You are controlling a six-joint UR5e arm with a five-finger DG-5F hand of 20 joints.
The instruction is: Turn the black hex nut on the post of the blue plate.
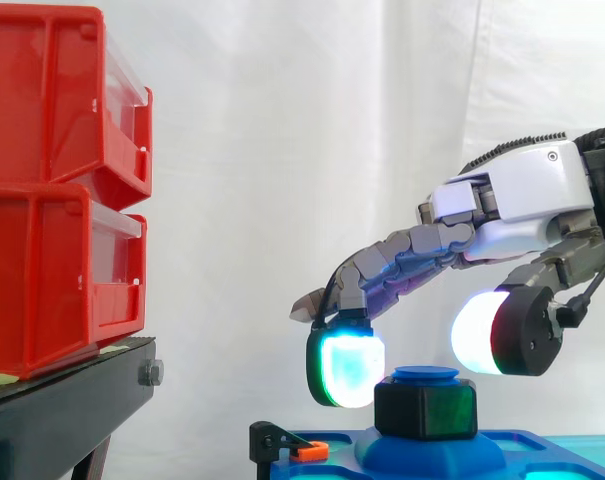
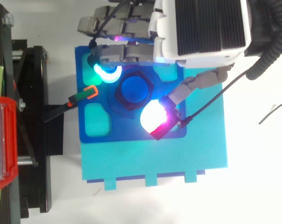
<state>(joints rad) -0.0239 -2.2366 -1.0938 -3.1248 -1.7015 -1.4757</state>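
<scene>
The hand [image 1: 512,200] hangs open astride the black hex nut [image 1: 425,408] on the post [image 2: 134,89] at the middle of the blue plate [image 2: 131,133], with a finger pad [image 1: 347,368] just left and the thumb pad [image 1: 480,335] up right, apparently placed to pinch opposite sides for turning.
</scene>
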